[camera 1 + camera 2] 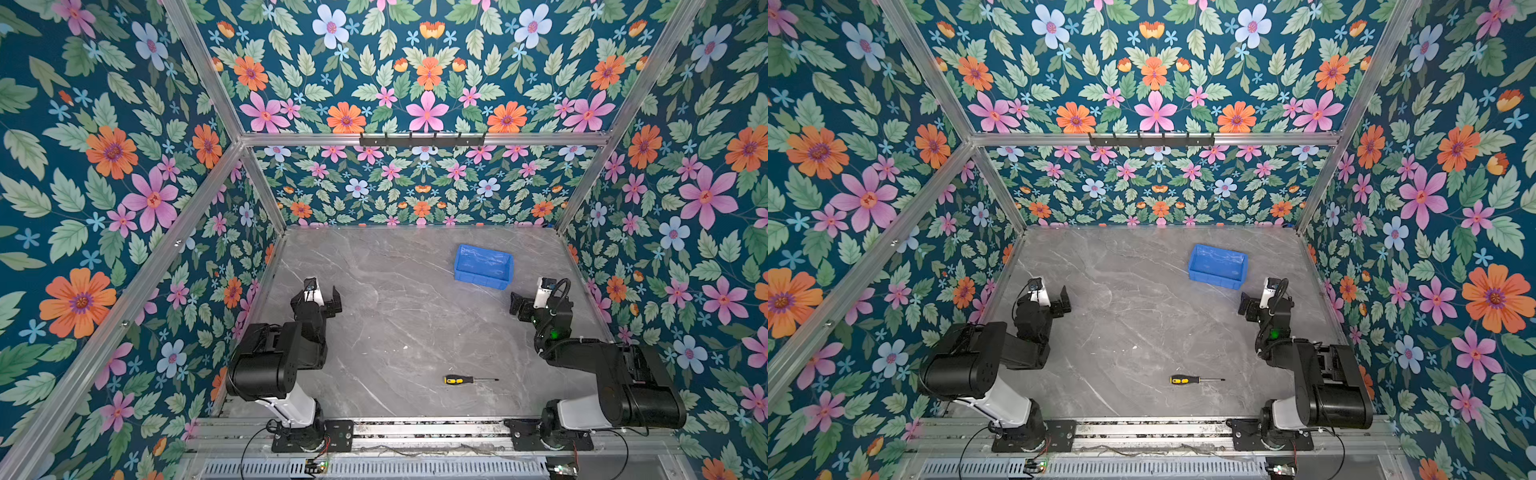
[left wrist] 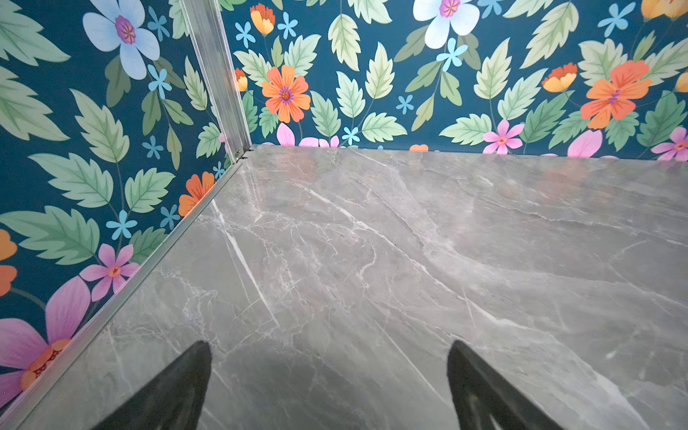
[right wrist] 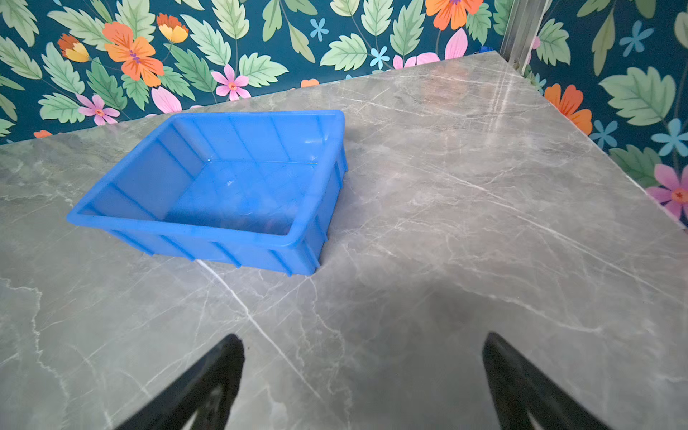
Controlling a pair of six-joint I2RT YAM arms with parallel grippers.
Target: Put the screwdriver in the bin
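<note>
**Top views.** In both top views a grey marbled table (image 1: 395, 324) lies between flower-papered walls (image 1: 104, 187). The screwdriver (image 1: 469, 379) lies flat on the table at lower centre of the frame, a little right of the middle. Its yellow-and-black handle is to the left and its shaft points right; nothing touches it. The blue bin (image 1: 482, 283) stands on the upper right part of the table, empty and well apart from the screwdriver. The left gripper (image 1: 322, 299) sits near the table's left edge. The right gripper (image 1: 528, 307) sits near the right edge, just below and right of the bin but apart from it. Both grippers are well apart from the screwdriver. In a top view the screwdriver (image 1: 1194, 379) again lies at lower centre and the bin (image 1: 1217, 283) at upper right.

**Left wrist view.** The dark fingers (image 2: 178, 383) of the left gripper (image 2: 329, 346) stand wide apart over bare table, with nothing between them. Ahead is the table's corner with a metal post (image 2: 219, 74).

**Right wrist view.** The right gripper (image 3: 363, 337) likewise has its fingers (image 3: 201, 387) spread wide with nothing between them. The bin (image 3: 231, 257) rests on the table ahead, apart from the fingertips, and its inside is bare.
</note>
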